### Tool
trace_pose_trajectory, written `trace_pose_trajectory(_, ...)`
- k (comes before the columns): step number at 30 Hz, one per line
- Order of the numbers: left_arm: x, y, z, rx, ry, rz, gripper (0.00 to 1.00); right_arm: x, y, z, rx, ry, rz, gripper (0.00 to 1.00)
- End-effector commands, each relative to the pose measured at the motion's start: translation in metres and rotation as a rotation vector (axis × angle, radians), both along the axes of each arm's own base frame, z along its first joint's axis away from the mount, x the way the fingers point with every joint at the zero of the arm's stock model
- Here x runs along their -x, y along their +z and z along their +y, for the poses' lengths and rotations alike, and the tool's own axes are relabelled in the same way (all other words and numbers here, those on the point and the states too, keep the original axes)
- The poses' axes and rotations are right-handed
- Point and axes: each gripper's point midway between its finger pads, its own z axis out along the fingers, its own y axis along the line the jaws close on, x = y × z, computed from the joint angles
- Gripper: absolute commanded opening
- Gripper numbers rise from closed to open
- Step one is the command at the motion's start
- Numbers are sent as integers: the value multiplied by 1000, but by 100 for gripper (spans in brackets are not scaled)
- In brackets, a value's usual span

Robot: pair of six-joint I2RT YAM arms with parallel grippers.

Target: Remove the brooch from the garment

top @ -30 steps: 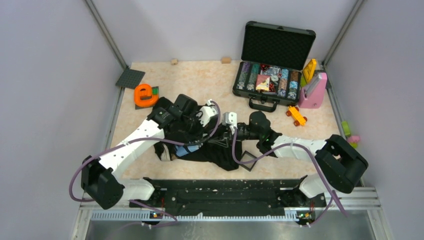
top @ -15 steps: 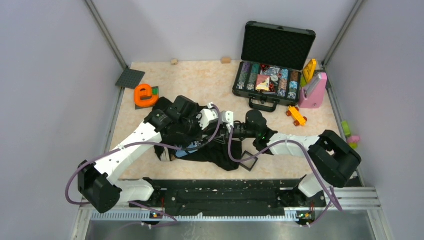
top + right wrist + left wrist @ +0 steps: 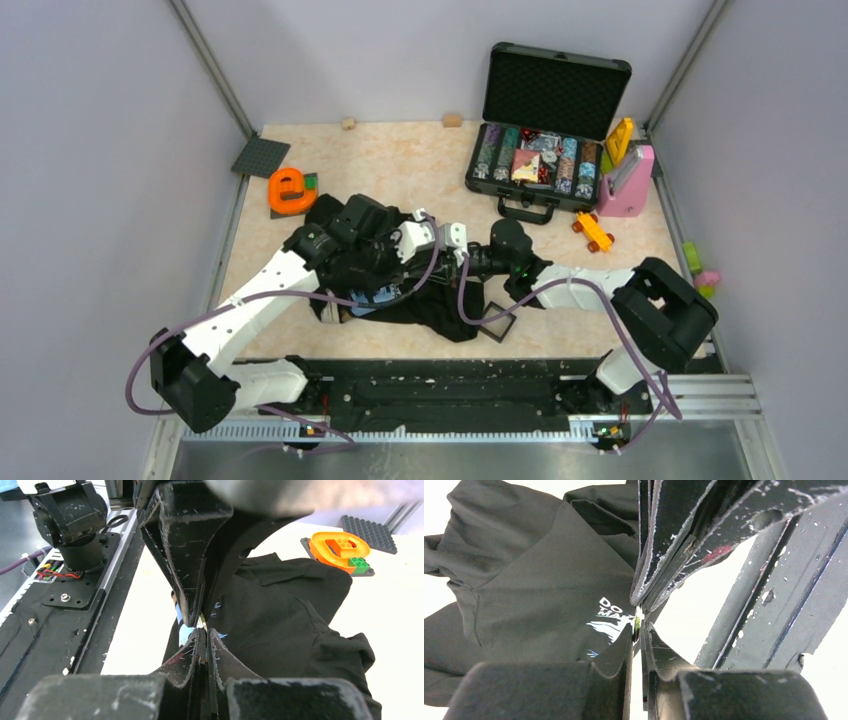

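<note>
brooch [image 3: 638,624], an edge-on green sliver, sits at 12 o'clock nipped in my near-closed left gripper [image 3: 638,633], tip-to-tip with my right gripper [image 3: 642,599], clamped on something unclear.

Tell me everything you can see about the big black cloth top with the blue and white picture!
The black cloth top is matte fabric, crumpled in folds on the beige table in front of the arms' bases. It has a blue and white printed patch with white letters. The left gripper and right gripper meet tip to tip at that patch, and a green sliver, likely the round brooch, shows in the left one's grip. A black square frame lies at its right edge.
</note>
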Motion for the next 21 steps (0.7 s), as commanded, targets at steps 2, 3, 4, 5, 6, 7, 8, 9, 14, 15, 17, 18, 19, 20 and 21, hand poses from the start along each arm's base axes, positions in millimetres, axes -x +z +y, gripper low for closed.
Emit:
trace_pose_trajectory(2,1,33,-17,161,-51,-132,8,2,2,3,-19,37,-3,0)
trace_pose_trajectory(3,1,36,-18,176,-54,-150,8,4,2,2,-21,43,2,0)
trace_pose_trajectory(4,1,38,-17,183,-53,-165,14,4,2,2,-24,41,11,0)
trace_pose_trajectory(5,0,39,-16,182,-41,-172,24,3,3,1,-30,30,20,0)
trace_pose_trajectory(6,-1,41,-14,182,-27,-181,32,1,3,0,-35,18,38,0)
trace_pose_trajectory(7,-1,43,-12,188,-10,-185,36,0,4,-1,-45,9,54,0)
trace_pose_trajectory(8,-1,48,-12,207,1,-199,39,-1,7,-2,-60,1,68,0)
trace_pose_trajectory(9,0,51,-12,228,10,-214,40,-3,10,-5,-80,-9,82,0)
trace_pose_trajectory(14,-4,64,-3,375,160,-304,42,-3,30,-15,-187,-27,163,0)
trace_pose_trajectory(15,-5,65,-2,416,195,-317,43,-4,33,-17,-201,-33,171,0)
trace_pose_trajectory(17,-1,68,-3,512,234,-326,45,-6,39,-20,-232,-52,191,0)
trace_pose_trajectory(18,0,68,-5,562,251,-318,45,-6,41,-21,-247,-59,199,0)
trace_pose_trajectory(19,3,66,-7,608,262,-307,46,-7,44,-22,-265,-69,206,0)
trace_pose_trajectory(20,5,64,-10,657,273,-286,47,-7,46,-23,-278,-78,215,0)
trace_pose_trajectory(21,6,67,-13,709,277,-288,48,-8,48,-24,-291,-86,221,0)
